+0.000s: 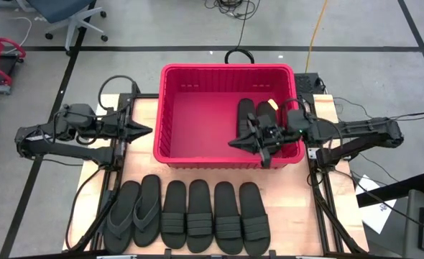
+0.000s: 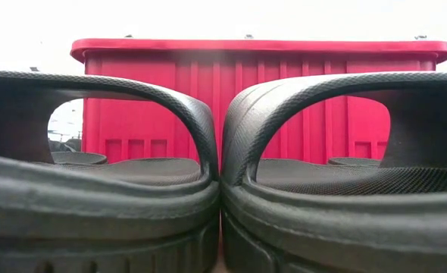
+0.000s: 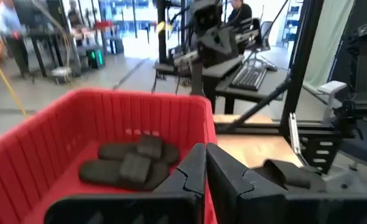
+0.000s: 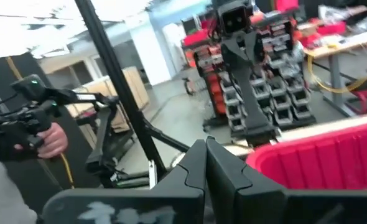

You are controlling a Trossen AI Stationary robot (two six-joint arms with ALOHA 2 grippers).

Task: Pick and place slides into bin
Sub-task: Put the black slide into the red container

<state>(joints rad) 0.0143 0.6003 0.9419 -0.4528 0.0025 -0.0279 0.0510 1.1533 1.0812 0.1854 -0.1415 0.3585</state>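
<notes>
The red bin [image 1: 174, 108] stands in the middle of the table. Two black slides [image 1: 256, 114] lie side by side on its floor at the right; they also show in the left wrist view [image 3: 130, 163]. Two flip-flops [image 1: 134, 213] and several band-strap slides [image 1: 213, 216] lie in a row along the near edge, soles down. Two of them fill the low view [image 2: 132, 182] in front of the bin [image 2: 261, 91]. My right gripper [image 1: 232, 142] is shut and empty above the bin's inside, near its near wall. My left gripper [image 1: 149, 131] is shut and empty just left of the bin.
Bare wood shows left and right of the bin, and between the bin and the row of slides. A black handle [image 1: 238, 55] sits behind the bin's far wall. A person's hand [image 4: 46, 140] holding a device shows in the room beyond the table.
</notes>
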